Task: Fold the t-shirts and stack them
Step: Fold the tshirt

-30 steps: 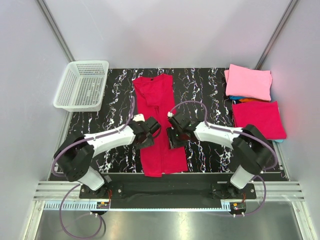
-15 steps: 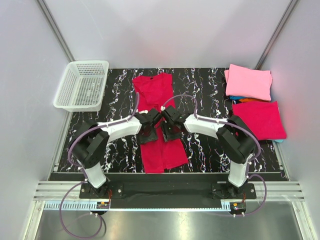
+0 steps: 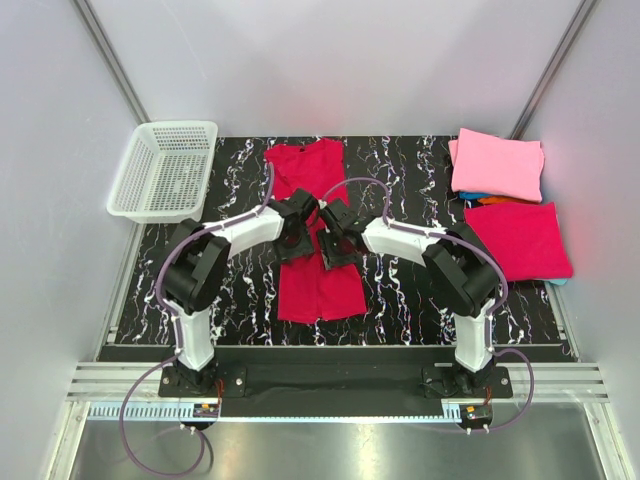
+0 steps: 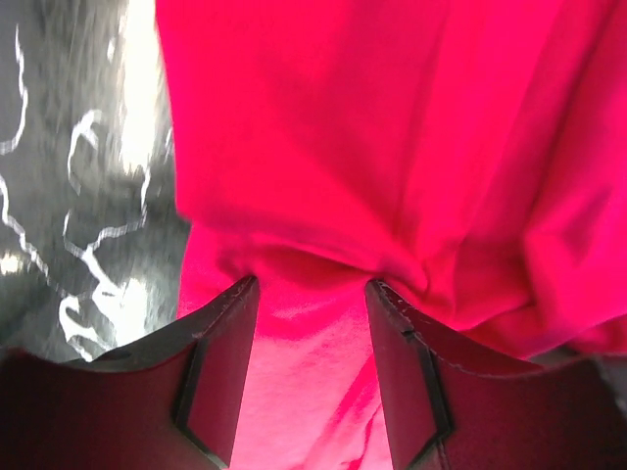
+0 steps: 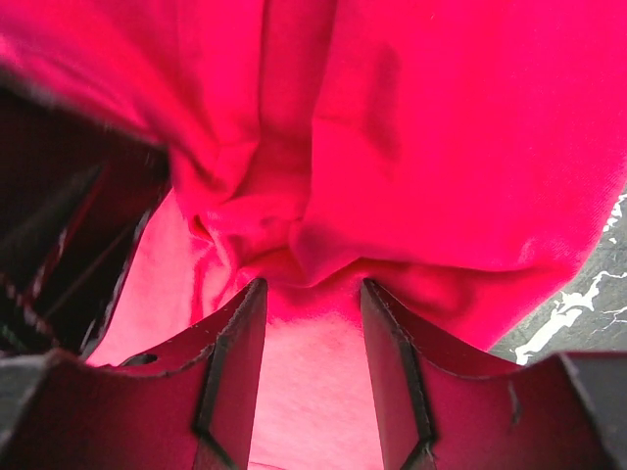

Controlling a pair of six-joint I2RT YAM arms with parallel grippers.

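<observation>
A crimson-red t-shirt [image 3: 320,290] lies lengthwise in the middle of the black marbled table, collar end at the far side. My left gripper [image 3: 298,232] and right gripper [image 3: 330,240] meet side by side over its middle. In the left wrist view the gripper [image 4: 309,284] has its jaws part open on the red cloth [image 4: 392,147]. In the right wrist view the gripper [image 5: 313,284] also has its jaws part open, with folds of cloth [image 5: 441,127] gathered at its tips. A second red t-shirt [image 3: 518,238] lies folded at the right.
A folded pink t-shirt [image 3: 497,163] lies at the far right, with turquoise and orange cloth edges [image 3: 478,198] showing between it and the folded red one. A white mesh basket [image 3: 165,170] stands at the far left. The marbled table [image 3: 410,300] shows round the shirt.
Both grippers have moved away from the bases toward the far side and closer together. The shirt's near hem has slid away from the near table edge with them.
</observation>
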